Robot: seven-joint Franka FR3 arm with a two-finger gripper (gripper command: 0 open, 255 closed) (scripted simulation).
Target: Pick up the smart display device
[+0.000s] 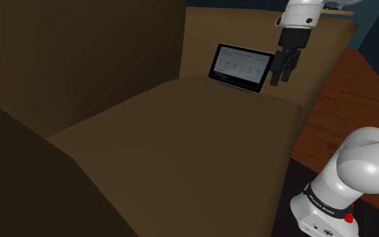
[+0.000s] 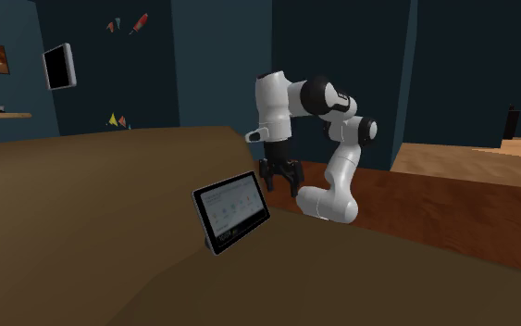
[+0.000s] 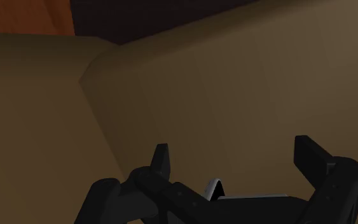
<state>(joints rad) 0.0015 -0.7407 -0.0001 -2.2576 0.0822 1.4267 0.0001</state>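
The smart display (image 1: 240, 67) is a dark tablet-like screen with a pale frame. It stands tilted back on the brown sofa seat (image 1: 181, 134), near the seat's far end. My black gripper (image 1: 280, 77) hangs just past the display's edge on the shoulder view's right, fingers pointing down and open. In the second exterior view the display (image 2: 233, 210) is in front and the gripper (image 2: 281, 181) is just behind it to the right. In the wrist view the gripper (image 3: 234, 159) is spread wide, and a pale corner of the display (image 3: 217, 188) shows low between the fingers, untouched.
The sofa's tall backrest (image 1: 80, 60) rises on the shoulder view's left and an armrest (image 1: 262, 23) closes the far end. Reddish wooden floor (image 1: 356, 87) lies beyond the seat's right edge. My white base (image 1: 342, 195) stands at the lower right.
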